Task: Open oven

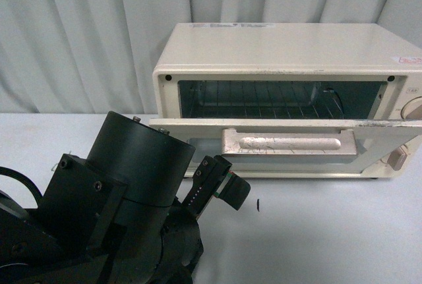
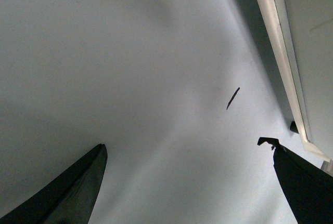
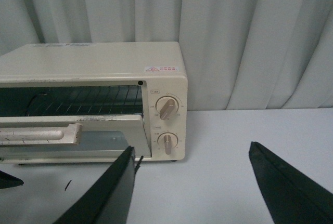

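The cream-white oven (image 1: 283, 53) stands at the back right of the table, its glass door (image 1: 198, 129) dropped partly open. The beige bar handle (image 1: 290, 144) faces me and the wire rack (image 1: 264, 109) shows inside. My left gripper (image 1: 221, 182) is open, low over the table just in front of the door's left corner, holding nothing. In the left wrist view its fingers (image 2: 78, 193) spread wide over bare table, with the door edge (image 2: 281, 52) beside them. My right gripper (image 3: 192, 187) is open and empty, back from the oven (image 3: 93, 68) and its two knobs (image 3: 167, 108).
A pale curtain (image 1: 86, 33) hangs behind the white table (image 1: 316, 231). A small dark mark (image 1: 258, 205) lies on the table in front of the oven. The left arm's black body (image 1: 99, 211) fills the lower left of the front view.
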Motion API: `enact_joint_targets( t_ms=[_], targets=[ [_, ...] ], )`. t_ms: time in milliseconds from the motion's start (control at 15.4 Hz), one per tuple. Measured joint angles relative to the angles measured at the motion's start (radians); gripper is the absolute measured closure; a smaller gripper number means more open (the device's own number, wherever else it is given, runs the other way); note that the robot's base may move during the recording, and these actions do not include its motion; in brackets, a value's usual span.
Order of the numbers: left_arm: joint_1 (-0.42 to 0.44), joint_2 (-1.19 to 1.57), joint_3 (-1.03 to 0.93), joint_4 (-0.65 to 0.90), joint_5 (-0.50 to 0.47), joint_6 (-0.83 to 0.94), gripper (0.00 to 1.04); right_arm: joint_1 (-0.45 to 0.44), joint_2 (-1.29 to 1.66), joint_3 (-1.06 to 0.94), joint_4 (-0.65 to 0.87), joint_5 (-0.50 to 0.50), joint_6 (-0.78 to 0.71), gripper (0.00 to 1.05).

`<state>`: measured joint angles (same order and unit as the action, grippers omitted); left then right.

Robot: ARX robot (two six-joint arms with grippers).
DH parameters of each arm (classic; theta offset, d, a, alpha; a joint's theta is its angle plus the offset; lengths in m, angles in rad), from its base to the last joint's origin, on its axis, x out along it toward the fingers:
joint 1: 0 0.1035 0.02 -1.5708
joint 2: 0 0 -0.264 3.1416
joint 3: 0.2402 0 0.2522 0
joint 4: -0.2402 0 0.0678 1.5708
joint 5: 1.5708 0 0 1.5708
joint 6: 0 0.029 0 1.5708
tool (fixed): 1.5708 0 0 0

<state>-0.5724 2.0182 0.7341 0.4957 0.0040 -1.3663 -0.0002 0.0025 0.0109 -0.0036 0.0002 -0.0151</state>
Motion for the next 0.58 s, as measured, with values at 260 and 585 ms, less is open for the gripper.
enact_joint_targets(
  t_ms=[260,585],
  targets=[
    [-0.029,0.031,-0.122,0.303,-0.176,-0.015,0.07,0.0,0.0,0.0,-0.001,0.0,0.0,0.07],
    [-0.032,-0.176,-0.283,0.362,-0.129,0.163,0.07,0.0,0.001,0.0,0.0,0.0,0.0,0.06]
  ],
)
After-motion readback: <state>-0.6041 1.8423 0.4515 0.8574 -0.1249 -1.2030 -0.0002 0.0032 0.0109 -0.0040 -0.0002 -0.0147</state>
